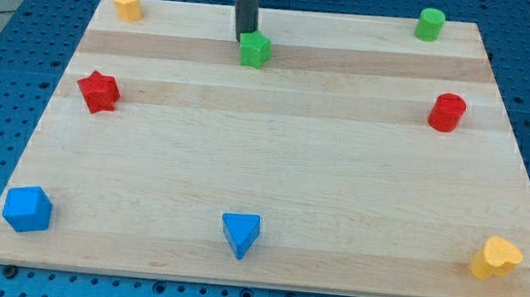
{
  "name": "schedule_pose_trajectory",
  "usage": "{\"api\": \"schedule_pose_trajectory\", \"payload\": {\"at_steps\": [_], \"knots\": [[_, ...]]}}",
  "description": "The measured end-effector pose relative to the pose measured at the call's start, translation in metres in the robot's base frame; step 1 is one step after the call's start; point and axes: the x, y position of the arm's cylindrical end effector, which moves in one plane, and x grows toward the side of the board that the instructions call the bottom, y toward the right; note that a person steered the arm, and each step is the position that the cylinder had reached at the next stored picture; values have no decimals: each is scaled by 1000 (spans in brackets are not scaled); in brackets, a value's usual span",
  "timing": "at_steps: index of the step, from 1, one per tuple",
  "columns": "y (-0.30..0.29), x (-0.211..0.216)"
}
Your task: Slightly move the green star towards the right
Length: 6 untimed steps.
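Note:
The green star (255, 50) sits near the view's top, a little left of centre, on the wooden board (273, 169). My dark rod comes down from the view's top edge, and my tip (243, 41) stands just at the star's upper left side, touching it or very nearly so. The rod's tip is partly hidden behind the star.
A yellow block (127, 4) sits at the top left and a green cylinder (430, 24) at the top right. A red star (99, 92) is at the left, a red cylinder (447, 112) at the right. A blue cube (27, 209), a blue triangle (240, 234) and a yellow heart (495, 257) line the bottom.

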Motion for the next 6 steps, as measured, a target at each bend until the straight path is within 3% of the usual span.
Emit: {"api": "schedule_pose_trajectory", "payload": {"at_steps": [1,2,4,5,6], "knots": [[-29,16],[-21,28],[55,25],[51,24],[41,-9]]}}
